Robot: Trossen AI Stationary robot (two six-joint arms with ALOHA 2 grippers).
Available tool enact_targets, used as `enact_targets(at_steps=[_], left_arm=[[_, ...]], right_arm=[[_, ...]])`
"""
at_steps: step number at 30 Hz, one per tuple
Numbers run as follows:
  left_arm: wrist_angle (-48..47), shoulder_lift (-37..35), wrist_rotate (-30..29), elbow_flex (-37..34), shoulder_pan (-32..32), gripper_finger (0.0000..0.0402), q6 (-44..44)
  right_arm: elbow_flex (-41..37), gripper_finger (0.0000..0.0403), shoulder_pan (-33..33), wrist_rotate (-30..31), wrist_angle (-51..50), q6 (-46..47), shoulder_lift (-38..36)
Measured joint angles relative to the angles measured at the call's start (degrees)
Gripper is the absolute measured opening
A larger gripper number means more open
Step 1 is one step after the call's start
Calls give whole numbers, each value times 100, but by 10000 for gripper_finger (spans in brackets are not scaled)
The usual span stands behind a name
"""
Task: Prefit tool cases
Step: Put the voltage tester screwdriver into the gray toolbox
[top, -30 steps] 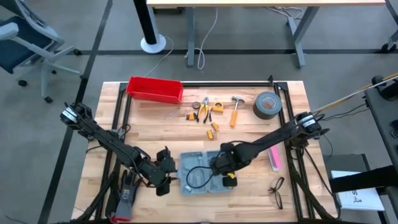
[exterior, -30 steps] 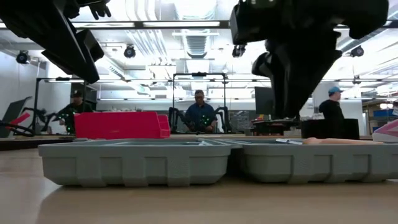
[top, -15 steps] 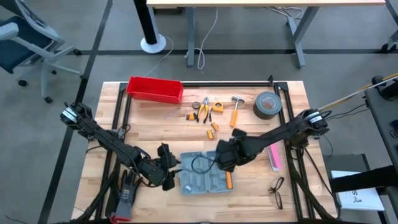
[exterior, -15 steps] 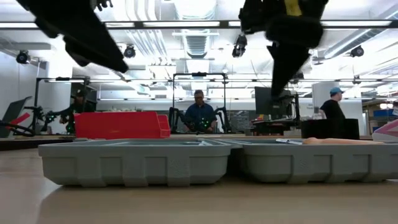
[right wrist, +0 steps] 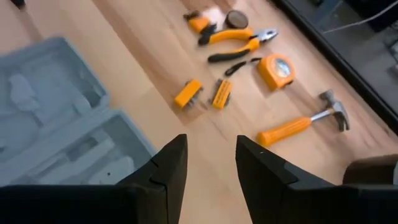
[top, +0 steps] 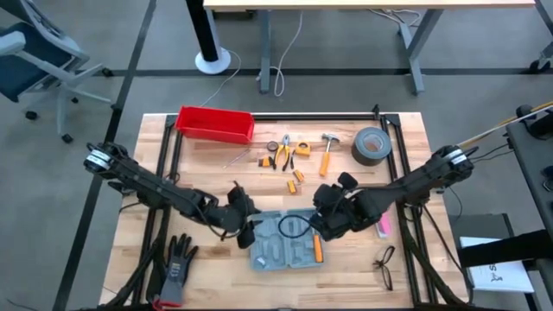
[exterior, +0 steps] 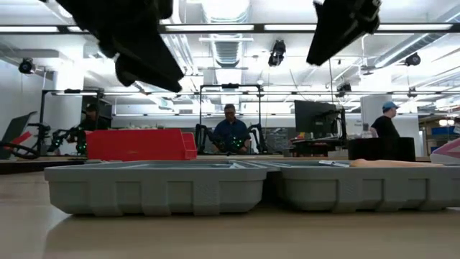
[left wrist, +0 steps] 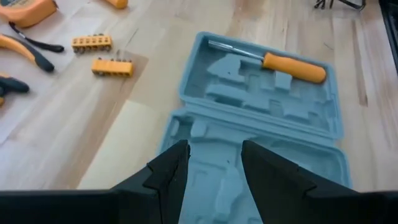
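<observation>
Tool case (top: 285, 240) is lying flat open on the wooden table (top: 207, 164), grey-blue with the moulded slots facing up, and it sits right between the two pincers. One orange-handled screwdriver (left wrist: 292, 65) is lying in the half of the case farther from the left gripper (left wrist: 211, 165), and a black cable loop (top: 291, 229) from the right arm hangs above the case. That left gripper hovers just over the case's near edge with its fingers (left wrist: 169, 167) partly apart and nothing between them, you can see the case interior straight through the gap. The right gripper (right wrist: 210, 163) is up above the case's other side, angled toward the loose tools, fingers also partly spread and holding nothing. Out past the right gripper there's a spread of stuff on the wood: two orange bit holders (right wrist: 204, 94), orange-handled pliers (right wrist: 242, 38), an orange tape measure (right wrist: 278, 68) and a hammer (right wrist: 303, 126) with an orange grip. Farther beyond, a grey roll of duct tape (top: 371, 145), and a red bin (top: 215, 124) off beyond the left gripper. A black glove (top: 179, 260) lies behind the left gripper near the table edge, and glasses (top: 385, 266) sit behind the right one. People (exterior: 230, 129) are visible in the room behind.
</observation>
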Motion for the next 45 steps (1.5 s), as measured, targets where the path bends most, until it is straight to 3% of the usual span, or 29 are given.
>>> enact_targets(at_steps=[8, 16, 27, 37, 45], left_arm=[[101, 0, 813, 0, 894, 158, 400], [99, 0, 1432, 0, 1863, 158, 591], [-141, 4, 2634, 4, 2831, 169, 1195], [-164, 93, 2676, 11, 3591, 238, 1548], [-742, 323, 2370, 11, 4046, 234, 1638]], right_arm=[[-204, 99, 86, 120, -45, 501, -8], [-308, 86, 548, 906, -39, 1105, -10], [-529, 85, 554, 569, 231, 1230, -8], [-538, 108, 681, 962, 1356, 712, -7], [-542, 102, 723, 966, 1844, 519, 34]])
